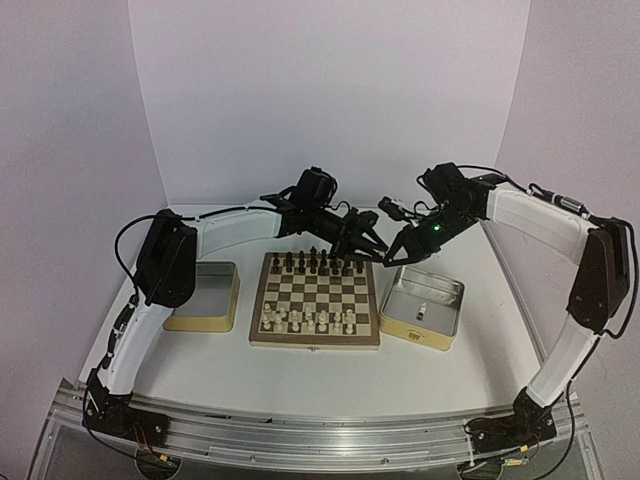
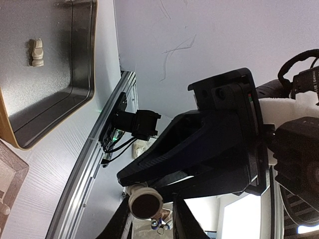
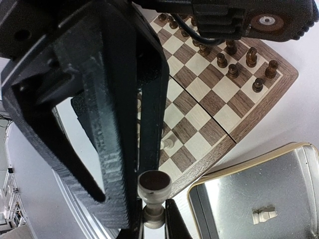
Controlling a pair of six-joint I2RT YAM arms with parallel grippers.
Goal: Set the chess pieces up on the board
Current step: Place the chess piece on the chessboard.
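The cream chess piece [image 3: 154,185] I am handling hangs in the air off the far right corner of the board [image 1: 314,341], between that corner and the right tin [image 1: 415,335]; its round brown base, ringed in cream, shows to both of my wrist cameras. My right pincer [image 3: 153,221] is closed tight on it, a finger on each side of the stem. My left pincer [image 2: 151,225] sits nose to nose with the right one, its jaws drawn in narrow on either side of the same piece, though from these angles I cannot tell whether its pads press on it or merely flank it. The board lies flat in the middle of the white table [image 1: 300,375]; the other cream pieces [image 1: 310,320] stand on the two rows nearest my bases, too small to count. The dark pieces [image 1: 312,263] stand on the two far rows, right under my reaching left arm. The right tin sits just beside the board's right edge, slightly askew, and a lone cream piece [image 1: 422,311] lies on its side on the metal floor. The left tin [image 1: 205,318] sits just beside the board's left edge; the black elbow of my left arm is close to its outer side.
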